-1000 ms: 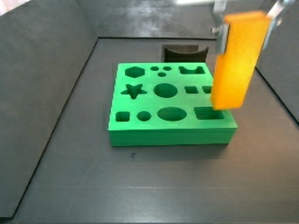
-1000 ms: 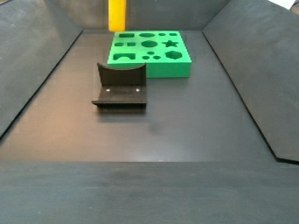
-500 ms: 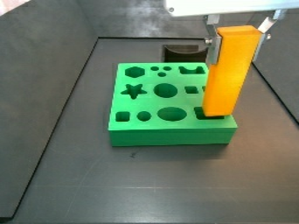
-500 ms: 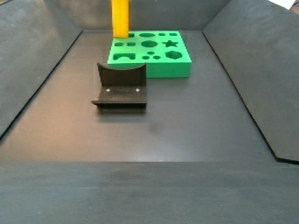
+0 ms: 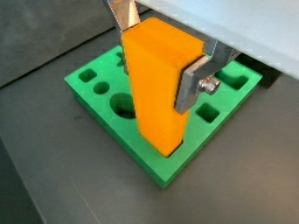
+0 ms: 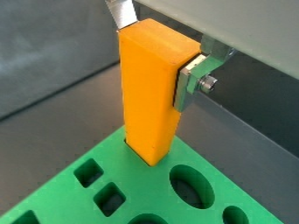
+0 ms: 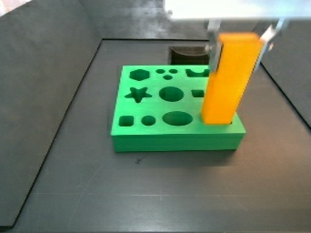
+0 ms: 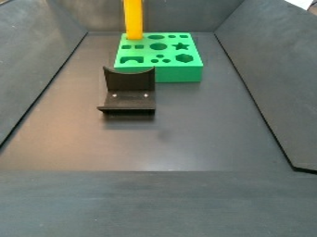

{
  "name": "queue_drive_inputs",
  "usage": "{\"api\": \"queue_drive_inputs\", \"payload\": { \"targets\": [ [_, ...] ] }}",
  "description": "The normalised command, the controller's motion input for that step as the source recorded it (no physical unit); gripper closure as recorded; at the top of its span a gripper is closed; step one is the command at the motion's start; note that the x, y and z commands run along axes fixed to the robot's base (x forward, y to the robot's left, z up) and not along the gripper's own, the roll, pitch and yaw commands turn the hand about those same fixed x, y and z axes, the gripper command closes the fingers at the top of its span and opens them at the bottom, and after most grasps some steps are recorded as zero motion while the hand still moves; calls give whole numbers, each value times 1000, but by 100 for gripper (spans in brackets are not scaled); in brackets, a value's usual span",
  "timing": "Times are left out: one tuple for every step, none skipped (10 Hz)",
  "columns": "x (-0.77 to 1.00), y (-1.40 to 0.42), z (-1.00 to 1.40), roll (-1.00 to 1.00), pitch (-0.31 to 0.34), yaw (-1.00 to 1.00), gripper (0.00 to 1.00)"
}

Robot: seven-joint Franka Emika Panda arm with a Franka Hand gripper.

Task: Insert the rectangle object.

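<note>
The rectangle object [image 7: 226, 79] is a long orange-yellow block held upright. Its lower end is down at the near right corner of the green foam board [image 7: 152, 127]; whether it has entered the rectangular hole there I cannot tell. The gripper [image 5: 163, 39] is shut on the block's upper part, silver fingers [image 5: 194, 80] pressed on two opposite faces. It shows the same way in a wrist view [image 6: 156, 39]. In a side view the block [image 8: 133, 18] stands at the far left corner of the board [image 8: 181, 65]. The gripper body [image 7: 231, 13] sits above the block.
The dark fixture [image 8: 128, 93] stands on the floor beside the board; behind the board in a side view [image 7: 187, 55]. The board has several open holes: star, hexagon, circles, ovals. Grey bin walls slope up on each side [image 7: 49, 100].
The gripper has lowered the block and shifted it left toward the board's near right corner; its lower end came down from above the board to the board's surface.
</note>
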Motion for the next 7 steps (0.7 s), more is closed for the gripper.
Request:
{"api": "queue_drive_inputs", "payload": {
  "targets": [
    [126, -169, -323, 0, 343, -251, 100],
    [194, -103, -469, 29, 273, -194, 100],
    [189, -117, -563, 97, 154, -94, 100],
    [94, -120, -529, 101, 39, -29, 100],
    [0, -63, -474, 34, 0, 0, 100],
    [0, 0, -209, -71, -111, 0, 100],
    [0, 0, 0, 0, 0, 0, 100]
  ]
}}
